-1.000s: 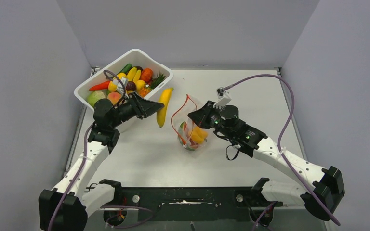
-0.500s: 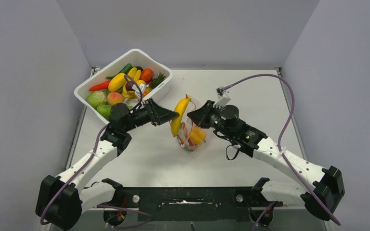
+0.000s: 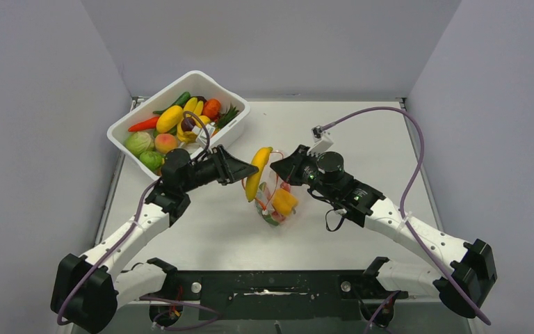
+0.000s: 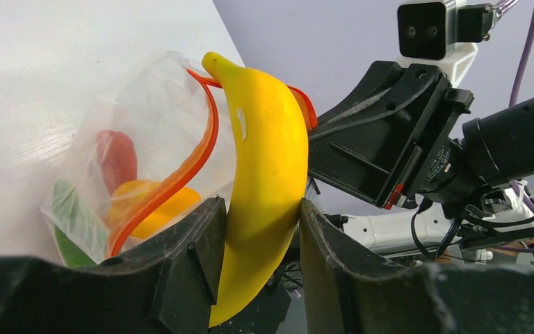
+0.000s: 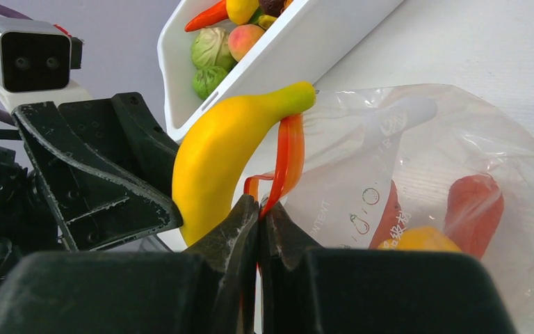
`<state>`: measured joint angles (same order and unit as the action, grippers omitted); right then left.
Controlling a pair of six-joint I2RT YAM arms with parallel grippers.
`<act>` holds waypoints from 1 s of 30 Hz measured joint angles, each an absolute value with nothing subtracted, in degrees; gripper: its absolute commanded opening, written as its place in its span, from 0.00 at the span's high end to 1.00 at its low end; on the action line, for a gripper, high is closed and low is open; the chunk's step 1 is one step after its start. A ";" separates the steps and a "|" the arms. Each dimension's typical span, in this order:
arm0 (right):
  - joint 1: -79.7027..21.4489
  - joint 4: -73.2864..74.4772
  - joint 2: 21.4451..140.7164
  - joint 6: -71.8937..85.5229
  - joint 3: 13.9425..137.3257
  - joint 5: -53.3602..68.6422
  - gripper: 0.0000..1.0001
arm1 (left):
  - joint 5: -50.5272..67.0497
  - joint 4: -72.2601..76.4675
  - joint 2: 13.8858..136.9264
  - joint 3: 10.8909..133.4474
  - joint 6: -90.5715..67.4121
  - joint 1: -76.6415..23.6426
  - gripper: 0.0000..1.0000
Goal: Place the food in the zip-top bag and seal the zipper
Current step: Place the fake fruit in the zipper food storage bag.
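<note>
- The left claw (image 4: 257, 268) is clamped across the lower half of a yellow banana (image 4: 264, 160). One finger presses each side and the stalk end points up and away from the wrist.
- The right claw (image 5: 259, 209) is pinched tight on the red zipper strip (image 5: 288, 156) of the clear bag (image 5: 424, 146), holding that lip up off the desk (image 3: 361, 132).
- From above, the bag hangs between the two claws with the banana on its left flank. The banana's long axis runs roughly from the arm bases toward the far wall, leaning a little right at the top.
- The stalk tip lies at the red strip and seems to touch it. Most of the fruit looks to be outside the mouth, though the frames do not settle whether the tip is over the lip.
- The opening lies to the banana's right, toward the right claw. My guess is the banana must go in end first, swung rightward and down through the loop of the strip.
- A red piece (image 4: 116, 158), an orange-yellow piece (image 3: 284, 202) and a green piece (image 4: 69, 216) sit low in the bag.
- More food fills the white tub (image 3: 181, 78), well to the left.
</note>
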<state>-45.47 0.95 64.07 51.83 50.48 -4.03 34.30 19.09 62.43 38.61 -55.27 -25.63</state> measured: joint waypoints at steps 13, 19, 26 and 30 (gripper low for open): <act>-45.47 0.93 64.05 51.86 50.48 -7.01 1.00 | 34.57 20.34 60.66 38.06 -57.76 -26.70 0.82; -45.47 0.93 64.05 51.88 50.46 -7.97 1.00 | 34.79 20.38 60.64 38.04 -58.06 -26.76 0.82; -45.47 0.93 62.39 52.07 49.69 -10.66 1.00 | 35.64 20.38 60.64 38.04 -58.33 -27.00 0.82; -45.47 0.82 61.76 52.10 49.69 -11.40 1.00 | 36.07 20.75 60.75 37.89 -58.39 -27.22 0.82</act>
<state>-45.47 0.82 61.76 52.10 49.69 -11.40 36.07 20.75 60.75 37.89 -58.39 -27.22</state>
